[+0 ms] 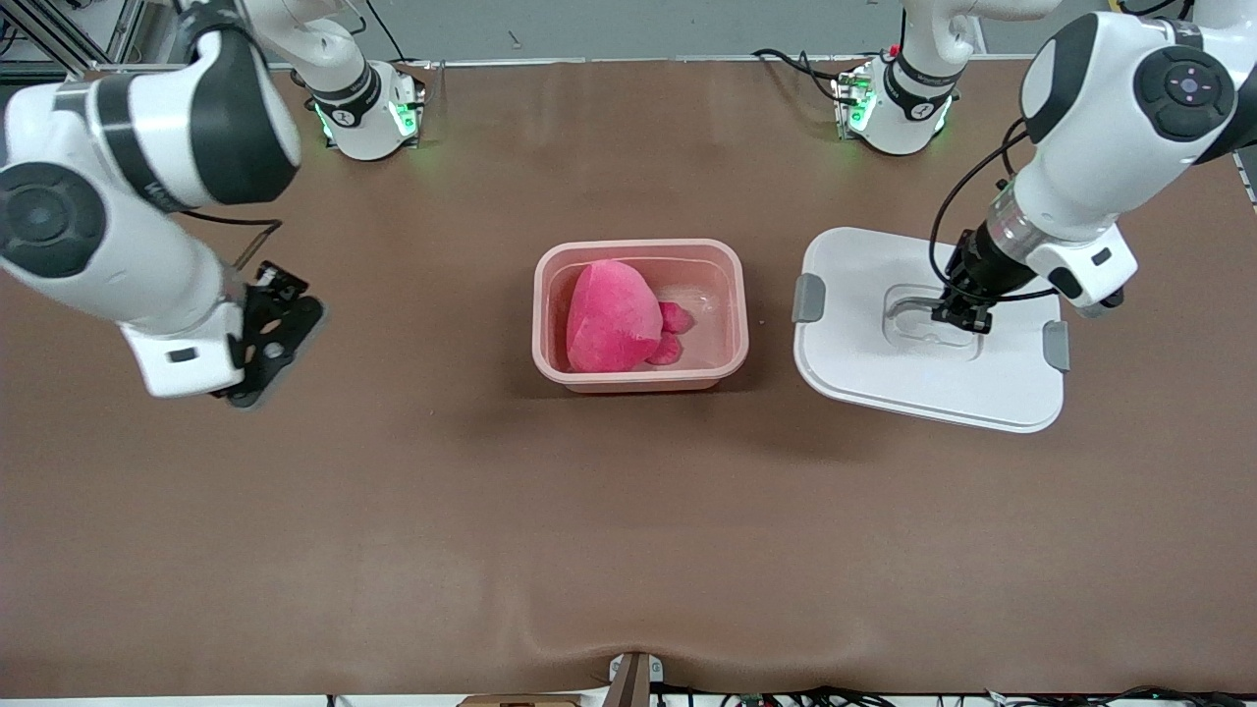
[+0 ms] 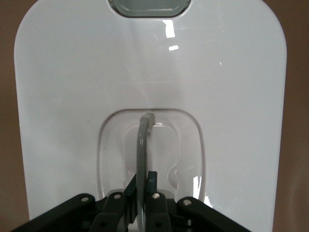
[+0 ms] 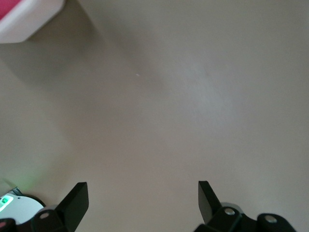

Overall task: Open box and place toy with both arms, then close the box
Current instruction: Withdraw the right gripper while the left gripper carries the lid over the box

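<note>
The pink box base (image 1: pixel 640 368) sits open at the centre of the table (image 1: pixel 628 540), and the toy (image 1: pixel 611 316) is already in it, a pink plush lump filling the half toward the right arm's end, with two small pink bits poking out toward three o'clock.

Over to the lid (image 1: pixel 923 393): it is held up over the table at three o'clock from the base, well apart from it, grey clips (image 1: pixel 808 298) at both short ends. The left gripper (image 1: pixel 962 314) is down in the lid's recessed centre, fingers pressed together on the thin grey handle (image 2: pixel 143 145). The left wrist view shows it plainly, the curved handle running straight into the closed fingertips (image 2: pixel 152 180).

The right gripper (image 1: pixel 270 344) hangs out at nine o'clock from the base, well apart from it and over bare brown table. Its fingers (image 3: pixel 77 200) are spread wide, nothing between them. That arm is moving.
</note>
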`<state>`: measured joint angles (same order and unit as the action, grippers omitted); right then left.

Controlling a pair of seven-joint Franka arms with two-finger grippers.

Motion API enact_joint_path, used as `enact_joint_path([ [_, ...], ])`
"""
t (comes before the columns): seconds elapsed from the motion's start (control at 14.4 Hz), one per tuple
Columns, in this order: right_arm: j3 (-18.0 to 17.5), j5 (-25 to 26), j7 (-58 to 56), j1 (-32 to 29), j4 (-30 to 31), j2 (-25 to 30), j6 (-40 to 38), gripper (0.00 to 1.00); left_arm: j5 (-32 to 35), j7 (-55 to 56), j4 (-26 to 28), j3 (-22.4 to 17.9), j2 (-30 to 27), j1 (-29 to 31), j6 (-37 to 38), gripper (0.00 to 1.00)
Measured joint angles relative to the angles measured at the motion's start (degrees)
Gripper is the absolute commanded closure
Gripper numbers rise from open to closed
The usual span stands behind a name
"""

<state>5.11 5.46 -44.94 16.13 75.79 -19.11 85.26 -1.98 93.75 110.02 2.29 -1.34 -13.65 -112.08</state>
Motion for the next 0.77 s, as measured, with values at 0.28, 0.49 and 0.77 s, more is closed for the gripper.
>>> enact_joint_path([
  [0.28,-0.01,-0.12,8.24,-6.48,0.8,0.98,-0.87,0.0,-0.01,5.27,-0.5,3.16,0.38,-0.18,-0.04,1.0],
  [0.49,-0.01,-0.17,14.97,-9.98,6.48,4.83,0.85,0.0,-0.01,9.78,-2.11,5.76,1.74,-0.31,-0.1,1.0],
  [0.77,-0.03,-2.58,21.78,-13.26,15.34,11.01,3.35,0.0,-0.01,16.39,-5.62,9.26,5.04,-0.96,-0.13,1.0],
])
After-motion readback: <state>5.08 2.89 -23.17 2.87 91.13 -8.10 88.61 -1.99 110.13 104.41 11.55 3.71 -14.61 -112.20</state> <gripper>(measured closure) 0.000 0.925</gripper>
